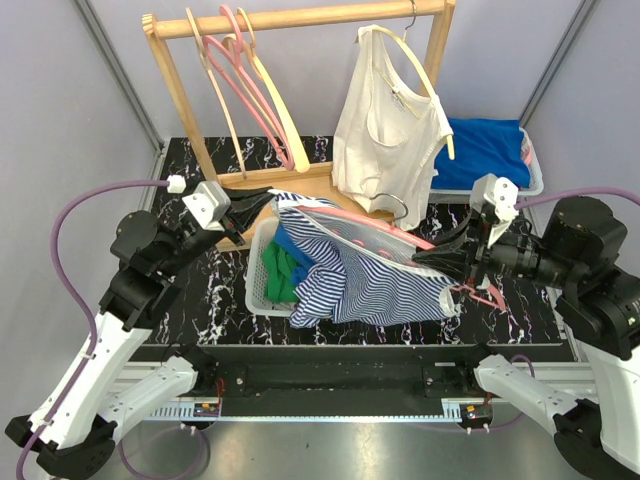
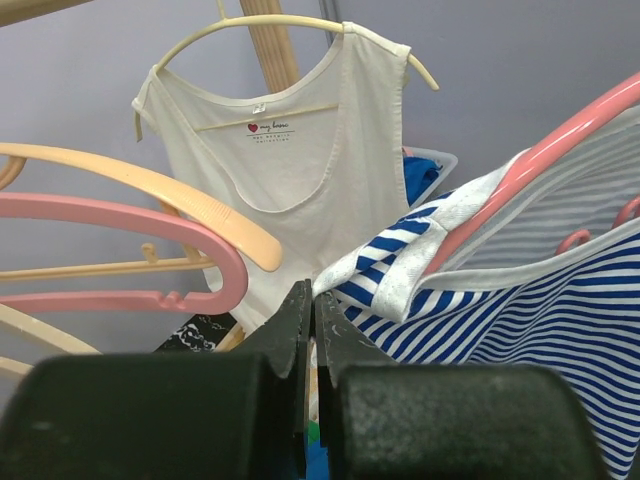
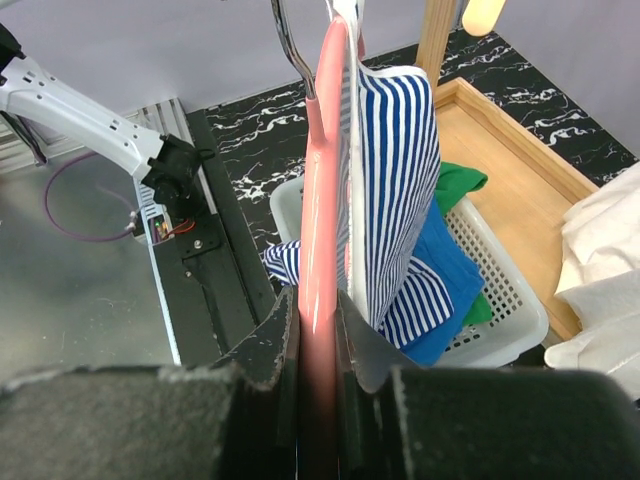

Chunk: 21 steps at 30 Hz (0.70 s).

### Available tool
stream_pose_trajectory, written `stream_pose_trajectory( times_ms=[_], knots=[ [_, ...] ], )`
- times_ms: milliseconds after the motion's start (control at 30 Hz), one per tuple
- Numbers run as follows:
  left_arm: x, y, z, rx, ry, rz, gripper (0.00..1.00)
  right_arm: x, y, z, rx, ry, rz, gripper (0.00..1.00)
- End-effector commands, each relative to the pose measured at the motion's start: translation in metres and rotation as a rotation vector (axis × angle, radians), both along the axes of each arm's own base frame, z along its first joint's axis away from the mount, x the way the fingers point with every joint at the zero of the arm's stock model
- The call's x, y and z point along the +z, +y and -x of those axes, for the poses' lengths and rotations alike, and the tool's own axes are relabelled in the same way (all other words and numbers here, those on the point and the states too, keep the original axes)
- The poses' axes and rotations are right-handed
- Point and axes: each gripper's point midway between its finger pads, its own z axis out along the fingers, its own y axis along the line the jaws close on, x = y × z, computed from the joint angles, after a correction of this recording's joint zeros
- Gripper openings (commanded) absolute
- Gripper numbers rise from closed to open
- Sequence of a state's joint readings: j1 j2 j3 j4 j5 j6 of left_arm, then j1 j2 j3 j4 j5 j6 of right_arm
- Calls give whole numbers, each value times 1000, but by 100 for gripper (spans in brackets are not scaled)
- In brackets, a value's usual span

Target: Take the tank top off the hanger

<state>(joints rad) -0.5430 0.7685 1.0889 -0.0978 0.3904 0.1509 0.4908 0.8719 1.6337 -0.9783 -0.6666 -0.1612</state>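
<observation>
Two arms hold a blue-and-white striped tank top (image 1: 385,285) above the white plastic basket (image 1: 258,292) near the table's front edge. The left gripper (image 1: 268,203) pinches its strap, and the right gripper (image 3: 318,310) clamps the pink plastic hanger (image 3: 318,180).

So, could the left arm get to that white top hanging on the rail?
Probably: the white top hangs straight ahead of the left pincer, with open space between spare hangers and striped top. But it is shut, seemingly on that top's strap.

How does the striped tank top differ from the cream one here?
The striped tank top is blue-and-white, the cream tank top plain. The striped one lies tilted on a pink hanger gripped by the right end effector; the cream one hangs upright from the wooden rack. Both are on hangers.
</observation>
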Motion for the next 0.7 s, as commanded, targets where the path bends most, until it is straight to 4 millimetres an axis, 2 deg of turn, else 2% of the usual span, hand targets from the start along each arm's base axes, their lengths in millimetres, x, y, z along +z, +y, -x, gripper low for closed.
stream_pose_trajectory(
  times_ms=[0, 167, 333, 500, 667],
  knots=[
    [18, 13, -4, 66, -59, 25, 0, 22, -9, 18, 11, -77, -26, 0],
    [14, 11, -3, 55, -45, 31, 0, 36, -10, 38, 70, -109, -55, 0],
    [1, 9, -4, 48, -13, 29, 0, 61, -19, 59, 88, -213, -105, 0],
    [-12, 9, -3, 45, 13, 0, 0, 70, -32, 45, -37, -261, -98, 0],
    [-28, 10, -1, 42, 47, -25, 0, 74, -28, 37, -33, -277, -103, 0]
  ],
)
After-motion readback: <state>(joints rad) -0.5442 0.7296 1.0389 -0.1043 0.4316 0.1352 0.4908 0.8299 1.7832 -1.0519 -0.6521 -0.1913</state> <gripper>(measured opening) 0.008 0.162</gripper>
